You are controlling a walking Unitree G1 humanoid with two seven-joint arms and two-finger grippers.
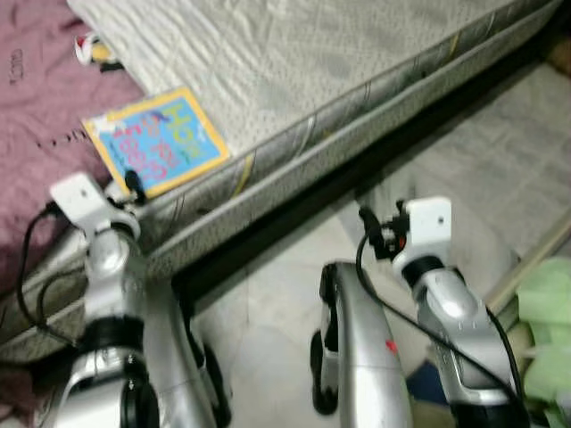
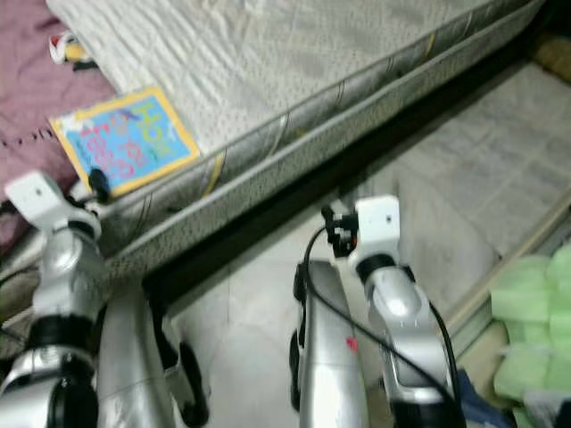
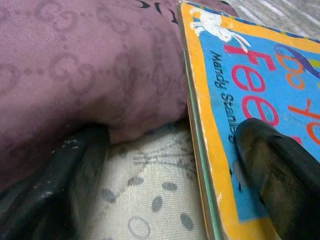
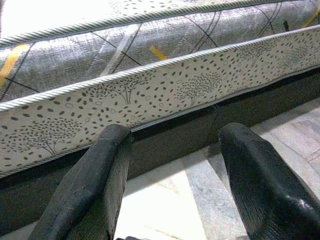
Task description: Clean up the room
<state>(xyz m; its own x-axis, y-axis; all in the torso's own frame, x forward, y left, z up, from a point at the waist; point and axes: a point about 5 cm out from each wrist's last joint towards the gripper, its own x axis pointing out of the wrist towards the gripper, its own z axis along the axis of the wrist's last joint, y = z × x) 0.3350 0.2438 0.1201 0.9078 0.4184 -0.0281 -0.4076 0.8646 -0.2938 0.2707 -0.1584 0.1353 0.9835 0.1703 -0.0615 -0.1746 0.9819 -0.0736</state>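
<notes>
A blue picture book (image 1: 156, 140) with a yellow border lies flat on the mattress (image 1: 312, 62), against the purple blanket (image 1: 36, 116). My left gripper (image 1: 132, 185) is at the book's near corner and stands open. In the left wrist view the book's spine edge (image 3: 197, 130) runs between the fingers, with one finger (image 3: 280, 170) over the cover and the other (image 3: 55, 185) beside the blanket. My right gripper (image 4: 176, 132) hangs open over the floor, holding nothing, and faces the mattress side (image 4: 150, 90) and the dark gap under the bed.
A small red and yellow figure is printed at the blanket's far edge. Pale tile floor (image 1: 268, 303) runs along the bed. Grey tiles lie to the right, with a wooden strip (image 1: 535, 254) and green foam (image 1: 546, 312) beyond them.
</notes>
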